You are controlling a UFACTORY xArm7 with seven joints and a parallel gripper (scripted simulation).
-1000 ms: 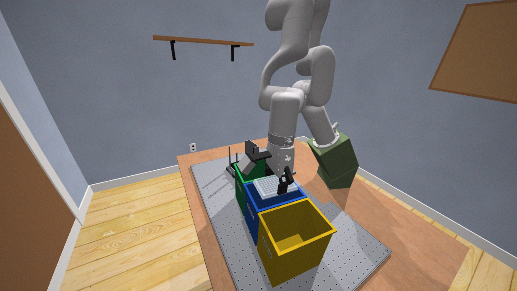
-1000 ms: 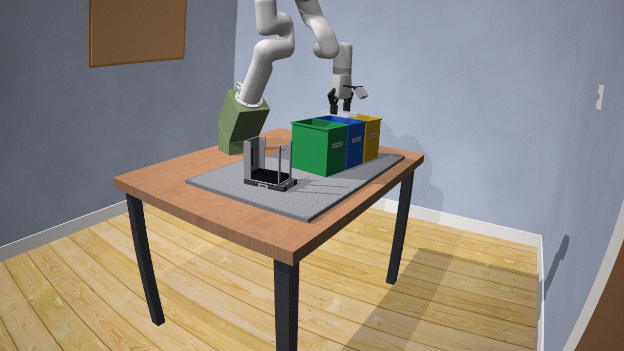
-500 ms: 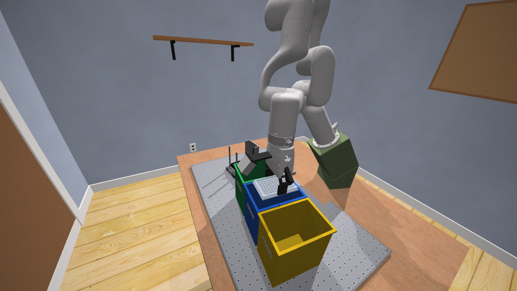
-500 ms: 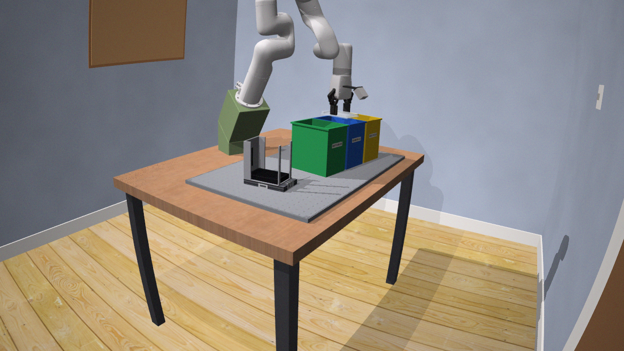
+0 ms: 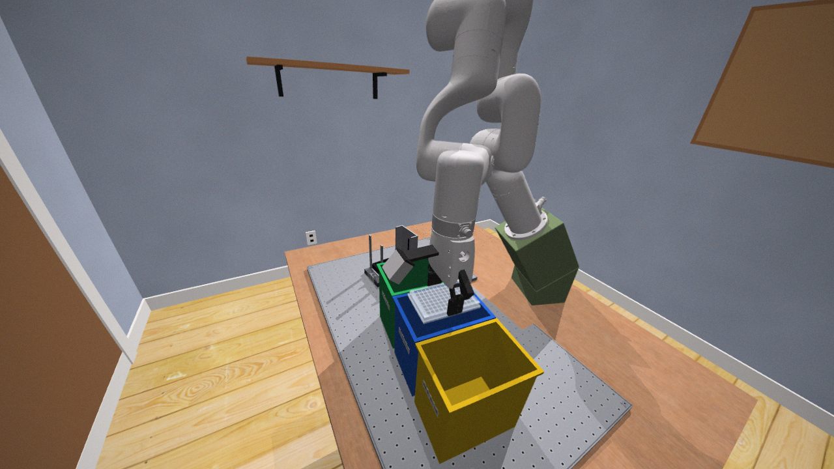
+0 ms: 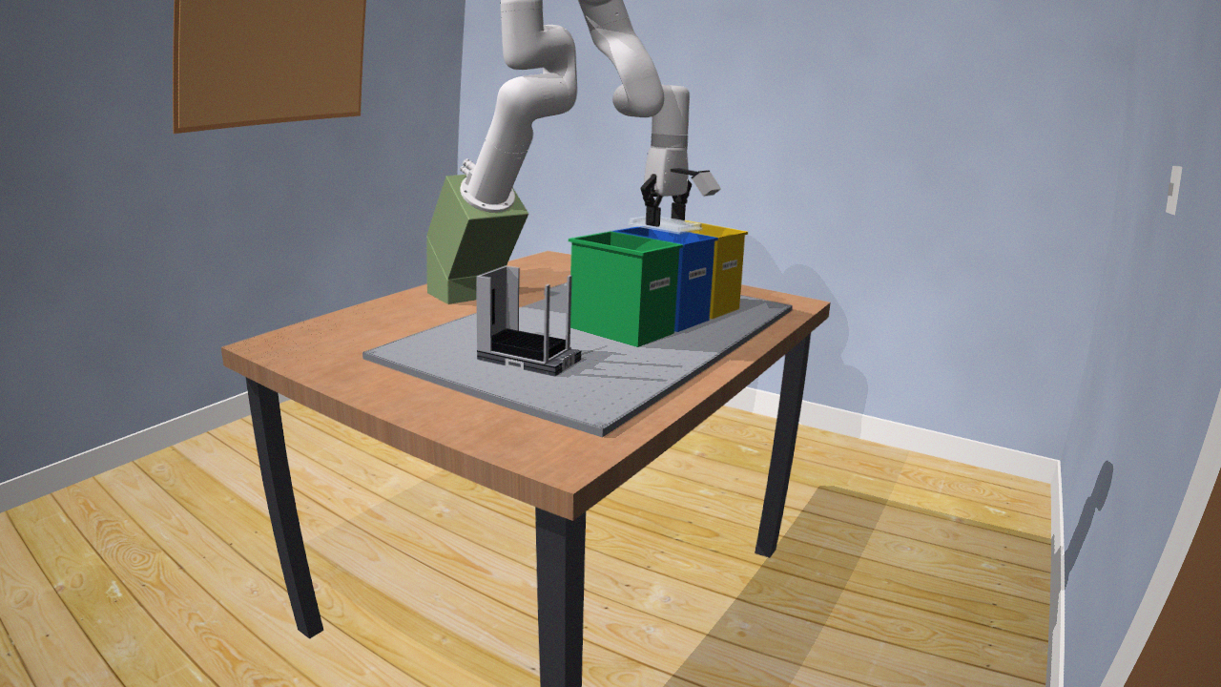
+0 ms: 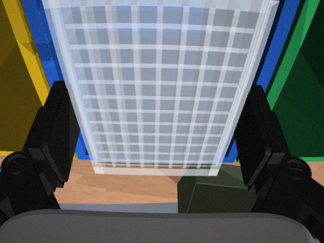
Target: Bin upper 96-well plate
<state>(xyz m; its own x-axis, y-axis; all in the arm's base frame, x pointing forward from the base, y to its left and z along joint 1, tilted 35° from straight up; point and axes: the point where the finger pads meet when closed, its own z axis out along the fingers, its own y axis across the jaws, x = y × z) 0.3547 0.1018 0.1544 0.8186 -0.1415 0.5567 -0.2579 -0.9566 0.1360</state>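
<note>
My gripper (image 5: 456, 298) is shut on a clear 96-well plate (image 5: 444, 303) and holds it level over the mouth of the blue bin (image 5: 443, 333), about at rim height. In the wrist view the plate (image 7: 158, 72) spans between my two black fingers, with blue rim on both sides. In the exterior view the gripper (image 6: 664, 207) and the plate (image 6: 661, 223) sit just above the blue bin (image 6: 693, 278). The rack K1 (image 6: 522, 328) stands apart on the grey baseplate; a dark plate lies low in it.
The green bin (image 5: 402, 291) stands on one side of the blue one and the yellow bin (image 5: 475, 385) on the other, all upright and touching in a row. The arm's green base block (image 5: 542, 262) sits at the table's far side.
</note>
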